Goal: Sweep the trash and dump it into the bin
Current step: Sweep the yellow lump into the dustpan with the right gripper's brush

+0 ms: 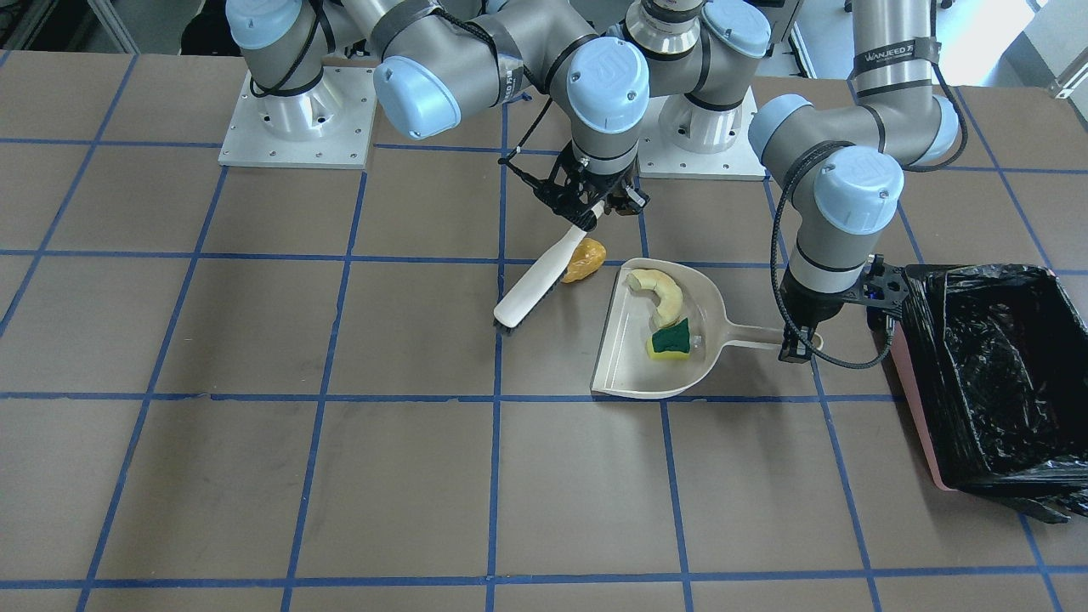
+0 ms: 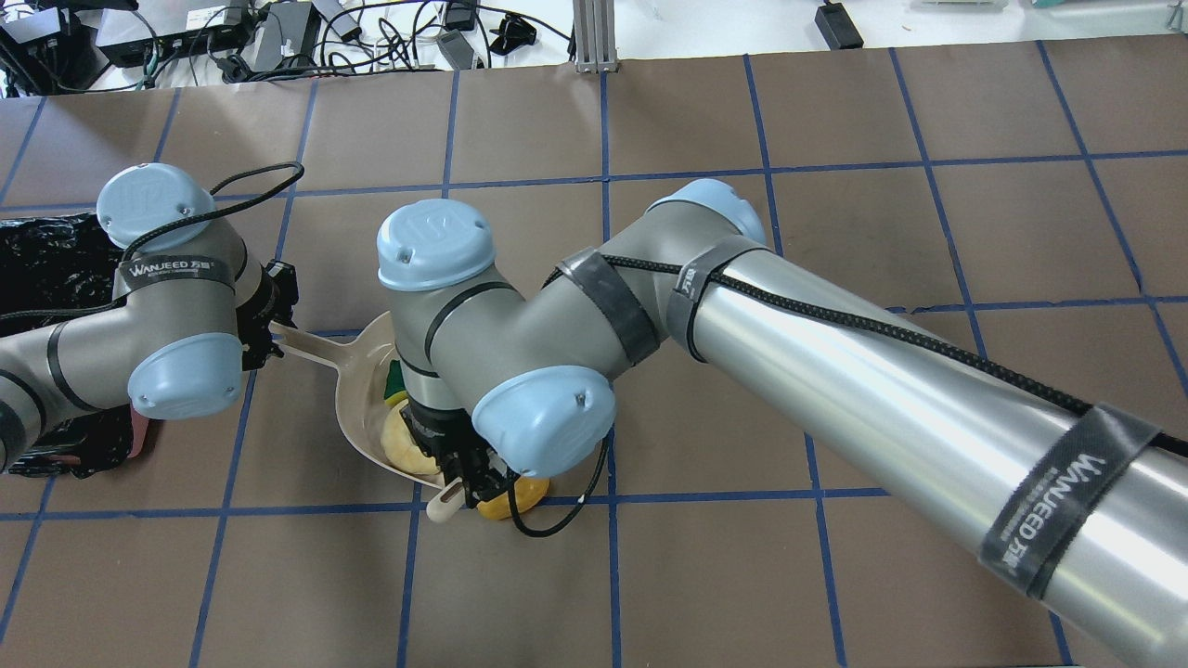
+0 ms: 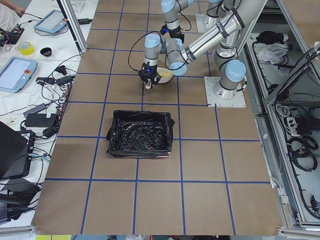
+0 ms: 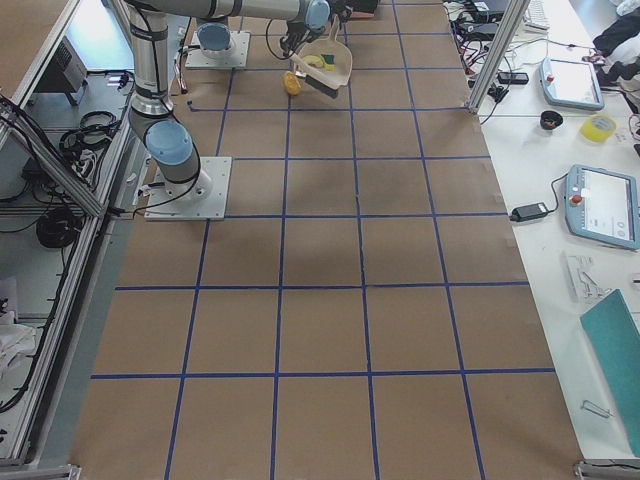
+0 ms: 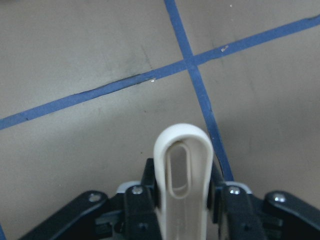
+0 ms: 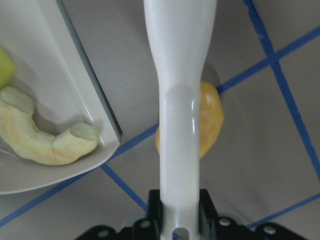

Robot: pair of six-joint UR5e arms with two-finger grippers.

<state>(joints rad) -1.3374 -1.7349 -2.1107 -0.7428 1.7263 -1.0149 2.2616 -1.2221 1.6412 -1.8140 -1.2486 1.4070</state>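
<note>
Bin (image 1: 986, 276), pink-sided and lined with a crinkled black bag, stands near the end of the brown tabletop (image 1: 255, 476) on the robot's left, its mouth open upward. Broad squares of tabletop ruled by blue tape lines (image 1: 497, 476) stretch away on the operators' side and toward the robot's right. The beige dustpan (image 1: 629, 365) lies near the bin with its handle pointing at it and its straight open edge facing away, toward the brush. The left pincer (image 1: 799, 347) is closed tight on the end of that handle, and its wrist is just beside the bin's near wall. The beige brush (image 1: 535, 285) slants down from the right pincer (image 1: 595, 208), which is clamped on the handle. The bristle head is low, a little off the dustpan's open edge; whether it touches the tabletop cannot be told. Inside the dustpan, the pale curved rind slice (image 1: 659, 293) lies by the side wall nearest the robot. The yellow-orange potato-like lump (image 1: 585, 261) is on the tabletop outside the pan, just beside the brush handle on the robot's side, near the corner of the pan's edge. The yellow-and-green sponge piece (image 1: 670, 342) lies in the pan just beside the rind's end, toward the handle.
</note>
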